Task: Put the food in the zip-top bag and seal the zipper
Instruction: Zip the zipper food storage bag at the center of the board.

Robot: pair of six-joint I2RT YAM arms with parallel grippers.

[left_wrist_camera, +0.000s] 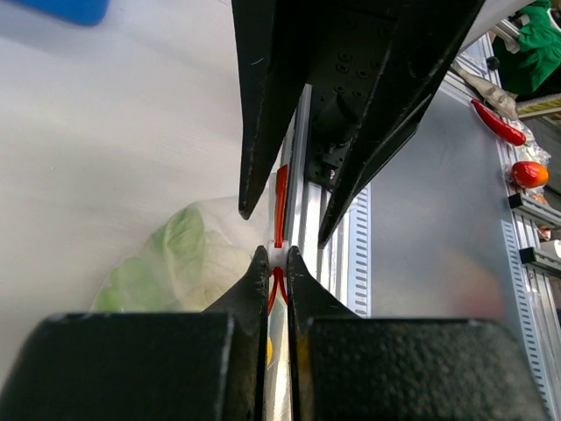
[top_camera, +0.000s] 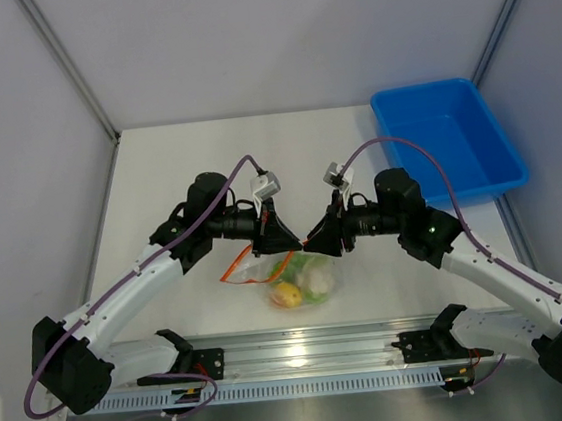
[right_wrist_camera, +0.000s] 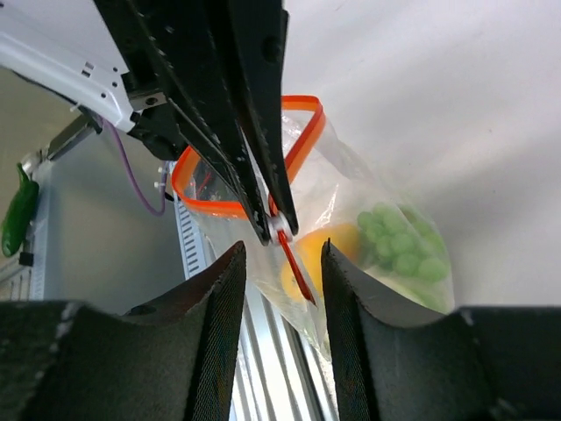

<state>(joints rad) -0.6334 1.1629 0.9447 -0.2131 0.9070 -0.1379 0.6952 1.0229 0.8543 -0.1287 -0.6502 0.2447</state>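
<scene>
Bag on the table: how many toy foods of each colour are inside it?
Orange-yellow fruit: 1
Bright-green bumpy cluster: 1
White cauliflower: 1
Total in the zip-top bag: 3

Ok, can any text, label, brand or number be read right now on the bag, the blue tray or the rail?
None can be read in any view.
The zip-top bag is clear and unprinted, and its orange-red zipper is plain.
The blue tray shows no marking.
The metal rail shows no legible lettering.
</scene>
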